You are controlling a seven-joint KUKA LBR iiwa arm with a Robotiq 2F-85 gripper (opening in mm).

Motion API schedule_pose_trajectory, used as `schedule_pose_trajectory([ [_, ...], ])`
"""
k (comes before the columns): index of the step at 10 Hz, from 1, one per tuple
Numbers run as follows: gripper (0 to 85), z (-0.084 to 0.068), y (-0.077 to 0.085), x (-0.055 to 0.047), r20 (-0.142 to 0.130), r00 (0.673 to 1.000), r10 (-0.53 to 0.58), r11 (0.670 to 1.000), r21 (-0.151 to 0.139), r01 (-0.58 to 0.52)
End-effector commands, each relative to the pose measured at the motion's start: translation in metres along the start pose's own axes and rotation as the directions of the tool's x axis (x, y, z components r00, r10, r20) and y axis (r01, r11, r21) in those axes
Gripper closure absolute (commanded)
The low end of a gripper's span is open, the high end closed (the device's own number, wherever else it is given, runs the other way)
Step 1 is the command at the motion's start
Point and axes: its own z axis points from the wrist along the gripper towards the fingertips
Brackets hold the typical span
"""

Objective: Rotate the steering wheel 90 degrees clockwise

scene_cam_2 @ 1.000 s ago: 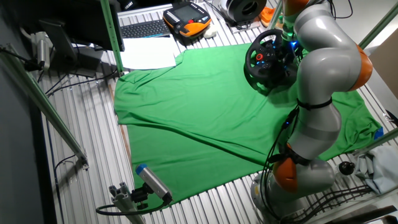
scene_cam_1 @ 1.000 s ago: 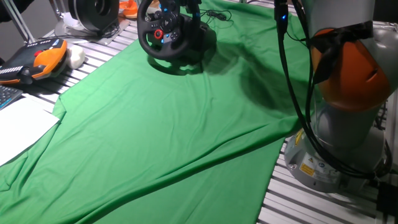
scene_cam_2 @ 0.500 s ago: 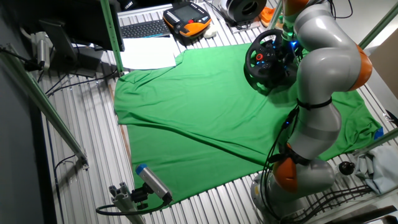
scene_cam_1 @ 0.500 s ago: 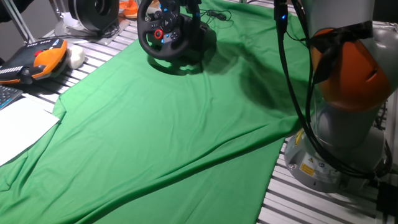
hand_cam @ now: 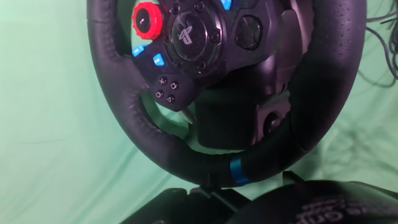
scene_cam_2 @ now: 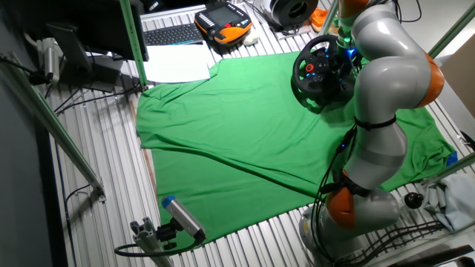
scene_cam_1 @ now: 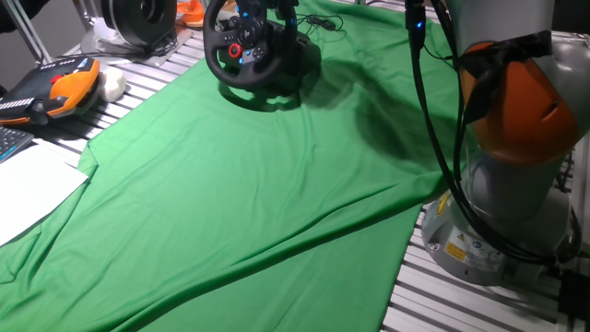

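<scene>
The steering wheel is black with a thick rim and stands on its black base at the far end of the green cloth. It also shows in the other fixed view. In the hand view the wheel fills the frame, with a red knob and blue buttons on the hub and a blue stripe at the rim's bottom. My gripper is right at the wheel's upper rim. Dark finger shapes sit just below the striped rim; the frames do not show whether they grip it.
A round black-and-silver drum-like object stands behind the wheel at the left. An orange-and-black pendant, white paper and a keyboard lie off the cloth. The arm's base stands at the right. Cables trail behind the wheel.
</scene>
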Motion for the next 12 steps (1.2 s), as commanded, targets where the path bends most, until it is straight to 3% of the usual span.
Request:
schedule_pose_trajectory([
  [1,34.0,0.0,0.0,0.0,0.001,1.0,-0.002,1.0,0.0,0.002],
  [5,34.0,0.0,0.0,0.0,0.003,1.0,0.002,1.0,-0.013,-0.002],
  [6,51.0,0.0,0.0,0.0,0.006,1.0,0.001,1.0,-0.016,-0.001],
  [12,51.0,0.0,0.0,0.0,0.019,1.0,-0.003,1.0,-0.028,0.004],
])
